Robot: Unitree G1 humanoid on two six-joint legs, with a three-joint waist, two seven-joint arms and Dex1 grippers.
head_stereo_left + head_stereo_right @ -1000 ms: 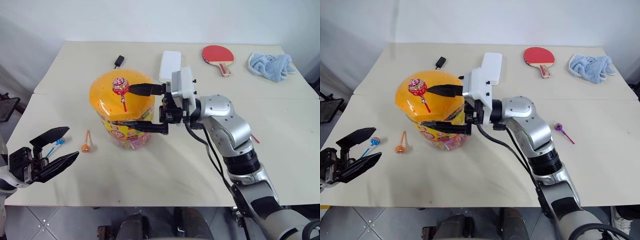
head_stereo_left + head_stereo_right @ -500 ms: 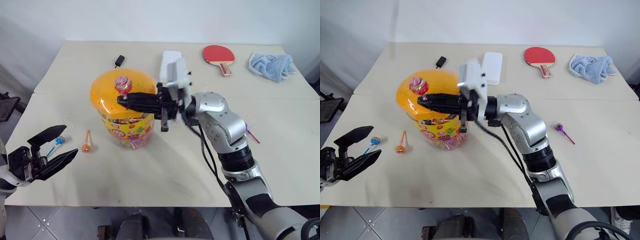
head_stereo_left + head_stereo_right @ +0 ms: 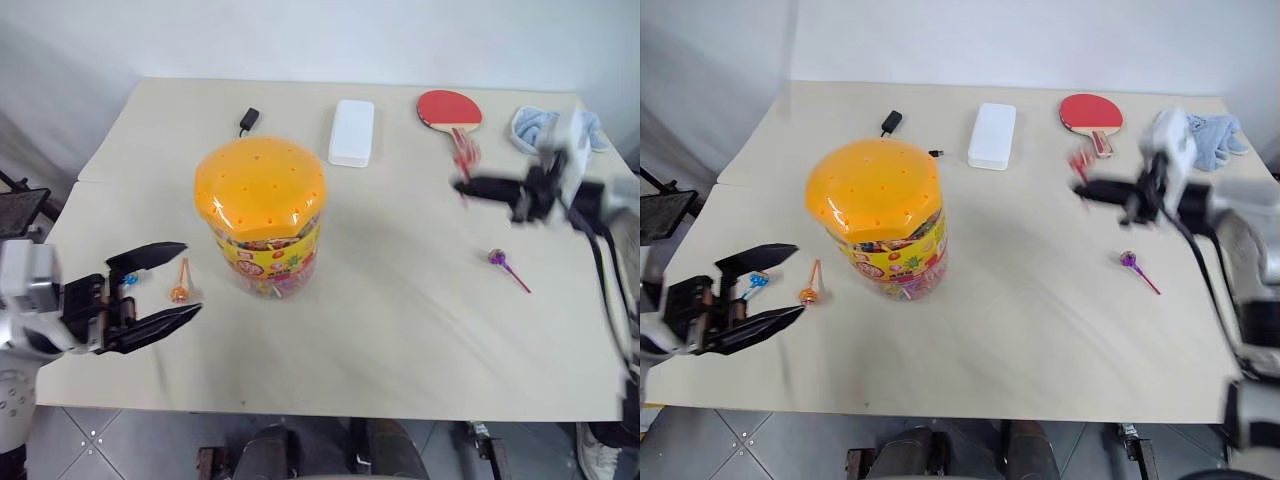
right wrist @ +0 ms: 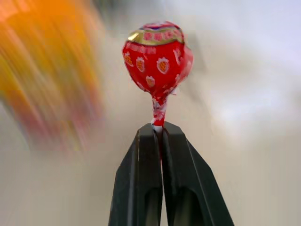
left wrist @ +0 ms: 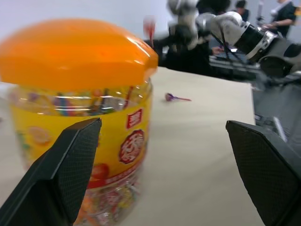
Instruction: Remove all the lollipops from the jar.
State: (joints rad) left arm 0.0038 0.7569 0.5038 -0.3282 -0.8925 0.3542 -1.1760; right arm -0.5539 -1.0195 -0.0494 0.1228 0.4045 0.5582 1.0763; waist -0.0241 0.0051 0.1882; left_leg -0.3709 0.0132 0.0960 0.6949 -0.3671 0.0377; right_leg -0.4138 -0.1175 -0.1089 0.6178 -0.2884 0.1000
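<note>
Pale beige tabletop [image 3: 380, 300] against a white wall carries everything. At about 8 o'clock of the head view the left gripper [image 3: 160, 290] hangs over the near table edge with its two black fingers spread wide and nothing in their grip, aimed toward the jar. On the table, seen between its fingers, lie a blue lollipop [image 3: 128, 280] and an orange lollipop [image 3: 179, 293]; the orange one has its candy head toward the near edge and its stick running away toward 12 o'clock. The jar [image 3: 262, 222] stands upright a little left of centre, orange lid on, its long axis vertical. Behind it at 12 o'clock lie a small black object [image 3: 248, 120] and a white box [image 3: 352, 131]. Toward 1 o'clock lies a red paddle [image 3: 449, 108], with a blue cloth [image 3: 1218, 137] at 2 o'clock. Right of centre, at 3 o'clock, the right gripper [image 3: 462, 186] is pinched tight on the stick of a red-pink lollipop [image 4: 157, 56], head up above the fingertips (stick crosswise to the fingers). A purple lollipop [image 3: 497, 258] lies on the table at 4 o'clock, its stick slanting toward the near right
</note>
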